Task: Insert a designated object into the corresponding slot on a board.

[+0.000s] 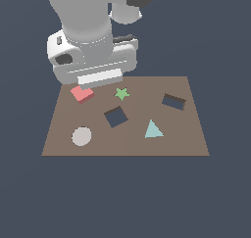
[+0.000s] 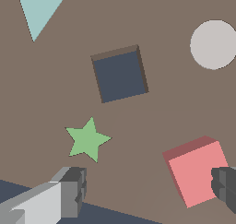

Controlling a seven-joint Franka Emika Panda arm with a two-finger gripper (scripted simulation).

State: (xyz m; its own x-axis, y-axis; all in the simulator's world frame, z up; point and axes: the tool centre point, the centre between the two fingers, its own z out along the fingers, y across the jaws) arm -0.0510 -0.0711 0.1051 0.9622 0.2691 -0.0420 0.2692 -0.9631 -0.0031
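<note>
The salmon-red square block (image 1: 82, 93) (image 2: 196, 172) lies flat on the brown board (image 1: 181, 134) (image 2: 152, 117), near its far corner on the exterior view's left. The slot (image 1: 116, 116) (image 2: 120, 74), a dark navy square cut-out turned like a diamond, sits mid-board with nothing in it. My gripper (image 2: 147, 191) hovers open above the block. One of its fingers (image 2: 226, 186) overlaps the block's edge, and the other finger (image 2: 69, 191) is well clear near the green star. In the exterior view the grey hand (image 1: 93, 60) hides the fingers and part of the block.
A green star (image 1: 121, 93) (image 2: 87, 139) lies to the right of the block in the exterior view. A teal triangle (image 1: 153, 130) (image 2: 39, 11) and a grey disc (image 1: 81, 136) (image 2: 213, 44) lie toward the near edge. A narrower dark rectangular cut-out (image 1: 173, 102) sits on the exterior view's right.
</note>
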